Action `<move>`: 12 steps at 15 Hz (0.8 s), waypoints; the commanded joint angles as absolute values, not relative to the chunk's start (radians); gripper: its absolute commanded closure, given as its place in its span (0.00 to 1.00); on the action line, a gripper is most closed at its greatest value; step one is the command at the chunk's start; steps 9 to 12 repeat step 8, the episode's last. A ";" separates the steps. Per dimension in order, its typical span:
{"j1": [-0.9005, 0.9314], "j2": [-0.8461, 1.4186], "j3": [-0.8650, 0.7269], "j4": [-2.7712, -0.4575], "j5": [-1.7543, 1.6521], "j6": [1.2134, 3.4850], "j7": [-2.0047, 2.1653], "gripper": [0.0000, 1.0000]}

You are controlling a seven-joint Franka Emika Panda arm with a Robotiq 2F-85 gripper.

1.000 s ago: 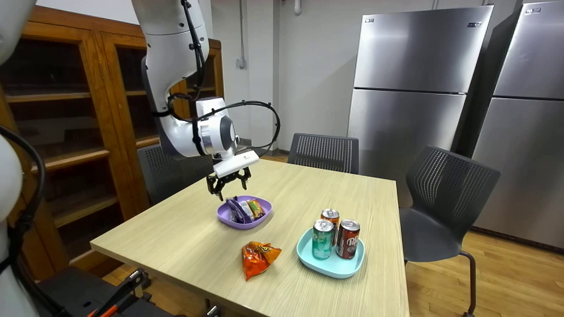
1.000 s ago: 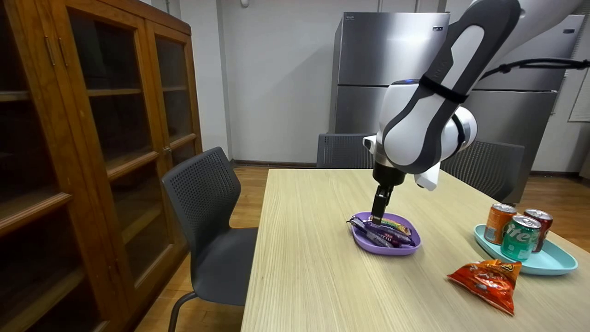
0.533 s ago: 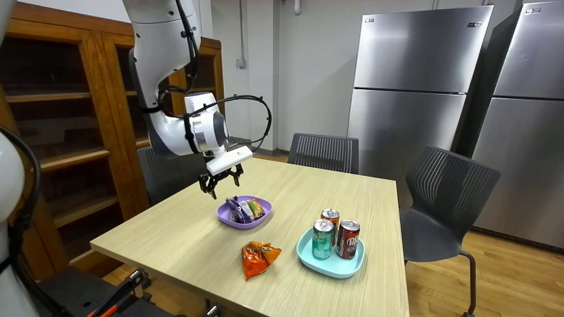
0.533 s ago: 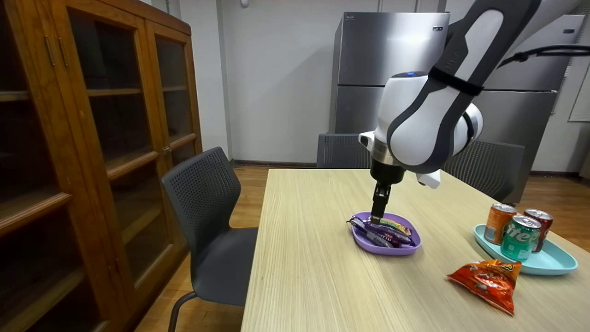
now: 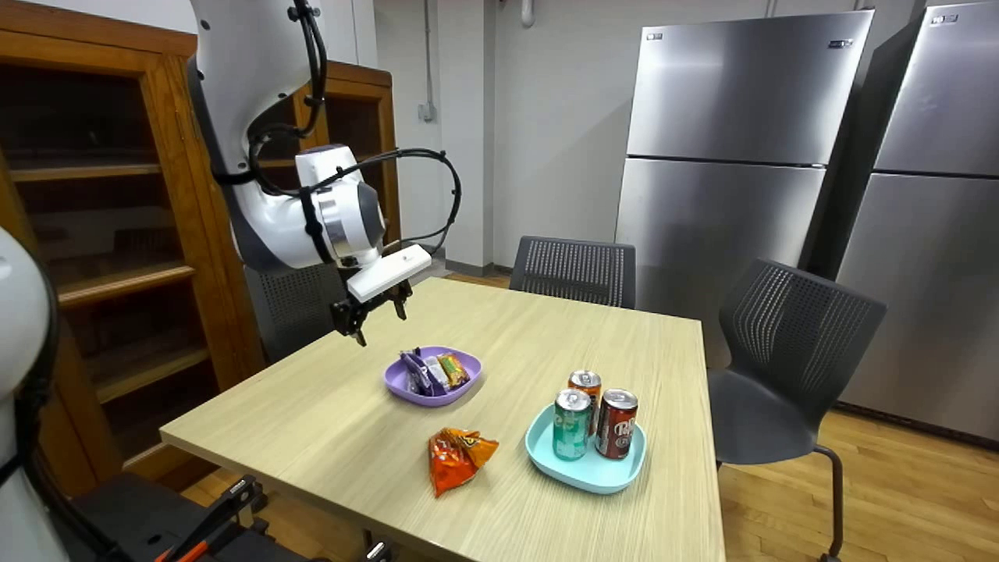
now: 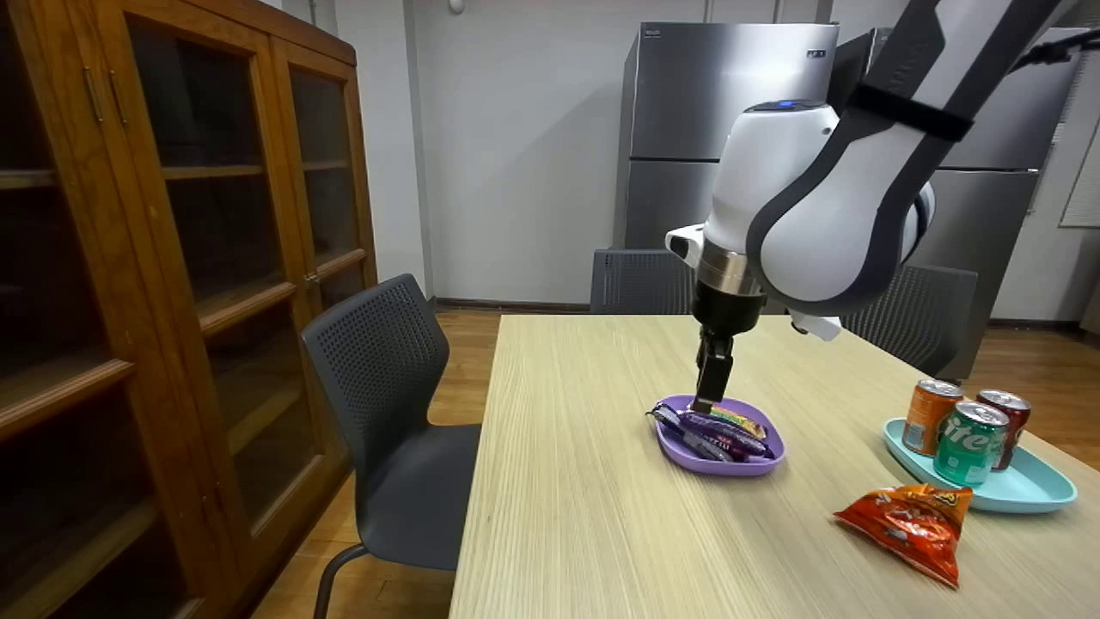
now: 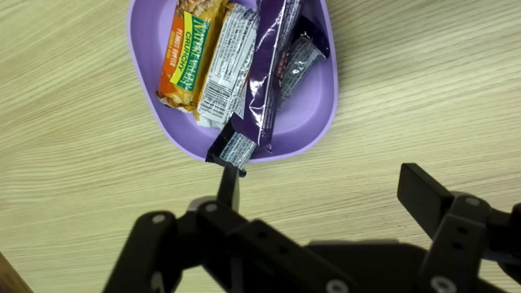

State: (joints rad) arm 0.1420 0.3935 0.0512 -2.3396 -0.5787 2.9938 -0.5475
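Note:
My gripper is open and empty in the wrist view, above the wooden table, with its left finger overlapping the tip of a dark wrapped bar. In an exterior view the gripper hangs beside and above a purple tray; it also shows in an exterior view, in front of the tray's far side. In the wrist view the tray holds a yellow-orange Nature Valley bar, a white-labelled bar, a purple wrapper and the dark bar, whose end sticks over the rim.
An orange snack bag lies on the table. A teal tray holds a green can, a dark red can and an orange can. Chairs stand around the table, and a wooden cabinet stands beside it.
The arm and open gripper have moved left and slightly up in an exterior view, away from the purple tray. The tray, bars, bag and cans have not moved.

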 commanded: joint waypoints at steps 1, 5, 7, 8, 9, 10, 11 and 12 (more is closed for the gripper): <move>0.143 0.388 0.052 -2.346 -0.579 2.994 -0.548 0.00; 0.142 0.399 0.050 -2.344 -0.578 2.994 -0.548 0.00; 0.142 0.399 0.050 -2.343 -0.578 2.994 -0.548 0.00; 0.142 0.399 0.050 -2.343 -0.578 2.994 -0.548 0.00; 0.142 0.399 0.050 -2.343 -0.578 2.994 -0.548 0.00; 0.142 0.399 0.050 -2.343 -0.578 2.994 -0.548 0.00; 0.142 0.399 0.050 -2.343 -0.578 2.994 -0.548 0.00; 0.142 0.399 0.050 -2.343 -0.578 2.994 -0.548 0.00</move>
